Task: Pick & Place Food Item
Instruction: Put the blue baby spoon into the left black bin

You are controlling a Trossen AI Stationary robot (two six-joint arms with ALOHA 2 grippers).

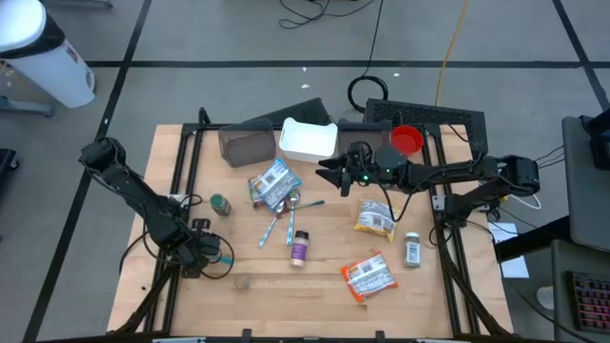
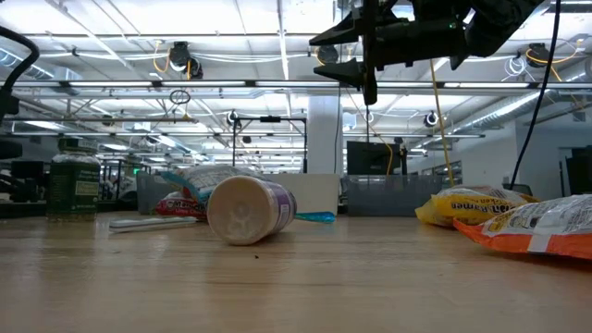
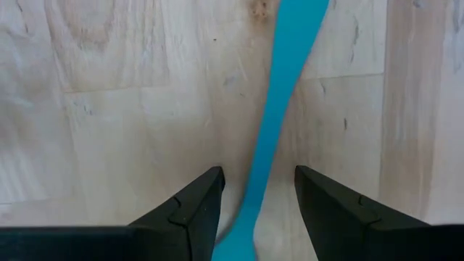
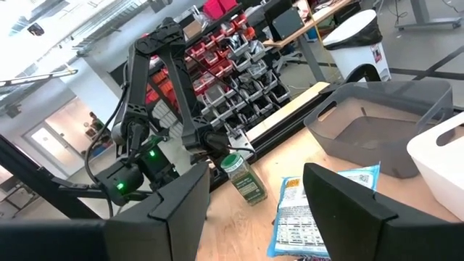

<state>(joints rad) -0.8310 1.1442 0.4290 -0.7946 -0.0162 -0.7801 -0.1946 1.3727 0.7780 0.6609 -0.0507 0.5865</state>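
Right gripper (image 1: 329,173), fingers apart and empty, hangs high at centre; the nearest food, a blue packet (image 1: 271,183), lies left of it. Descending crooked, it may catch the white bin (image 1: 308,140) or spoon (image 1: 291,203). Left gripper (image 1: 199,246), apart, rests lower left.

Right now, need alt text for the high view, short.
Overhead view of a wooden table scattered with snack packets, small jars and cutlery. The right end effector, open and empty, hovers mid-table beside a white bin and grey bin. The left end effector rests low at the table's near-left.
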